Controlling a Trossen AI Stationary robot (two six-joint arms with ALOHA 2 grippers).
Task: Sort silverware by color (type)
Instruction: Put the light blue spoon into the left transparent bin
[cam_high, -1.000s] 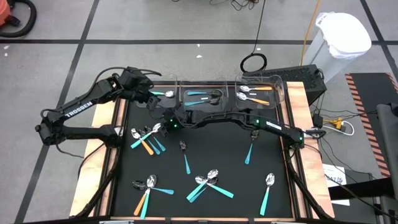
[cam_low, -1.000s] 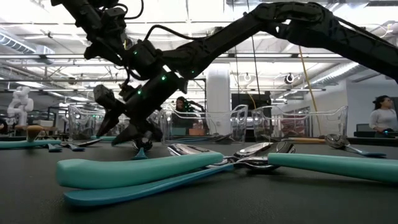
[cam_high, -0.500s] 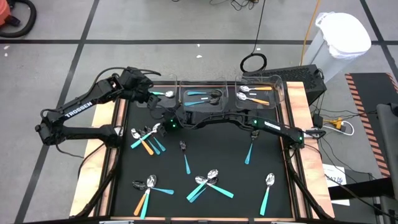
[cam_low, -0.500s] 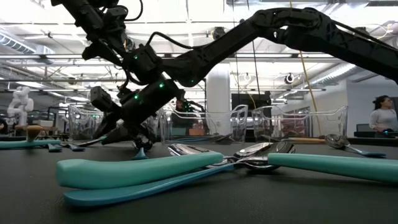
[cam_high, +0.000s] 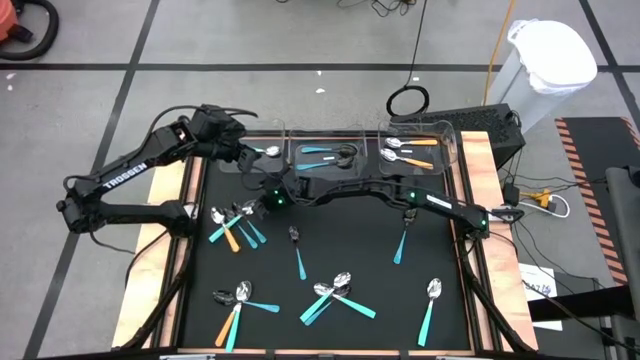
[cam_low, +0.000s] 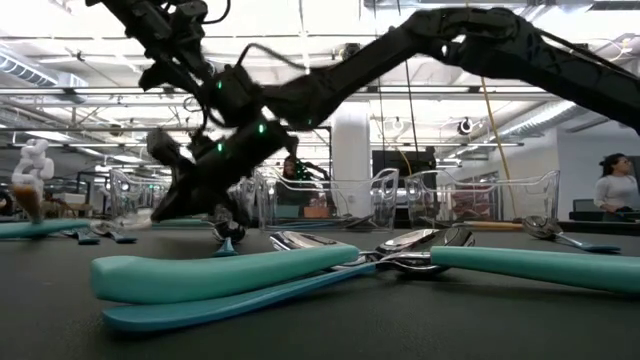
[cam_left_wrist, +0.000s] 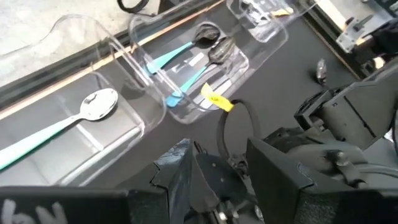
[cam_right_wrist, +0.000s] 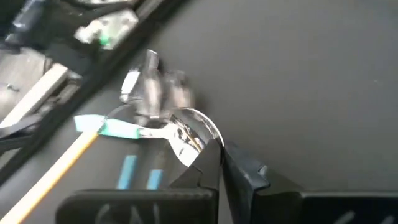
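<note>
Utensils with shiny heads and teal, light-blue or orange handles lie scattered on the black mat. My right gripper (cam_high: 258, 203) reaches across to a cluster of them (cam_high: 233, 222) near the mat's left side and is shut on a teal spoon (cam_right_wrist: 118, 129). My left gripper (cam_high: 245, 155) hovers open and empty at the near side of the left clear tray (cam_high: 262, 152), in which one teal spoon (cam_left_wrist: 93, 106) lies flat. The middle tray (cam_high: 325, 155) holds light-blue spoons and the right tray (cam_high: 410, 150) holds orange ones. My right gripper (cam_right_wrist: 222, 158) pinches the teal spoon by the rim of its shiny bowl (cam_right_wrist: 189, 134), only at the fingertips. The fingers slant down from the table's right side. The handle points away from the fingers; whether it is lifted off the mat, I cannot tell.
Loose utensils lie on the mat: a light-blue one (cam_high: 297, 255), teal ones (cam_high: 402, 245) (cam_high: 430, 300), a pile (cam_high: 335, 295) and another pile (cam_high: 235, 300) near the front edge. Wooden rails border the mat. A person (cam_low: 612, 190) stands far behind the table.
My right gripper has dipped toward the cluster of utensils and shifted a little toward the table's left edge. The left arm has barely moved.
</note>
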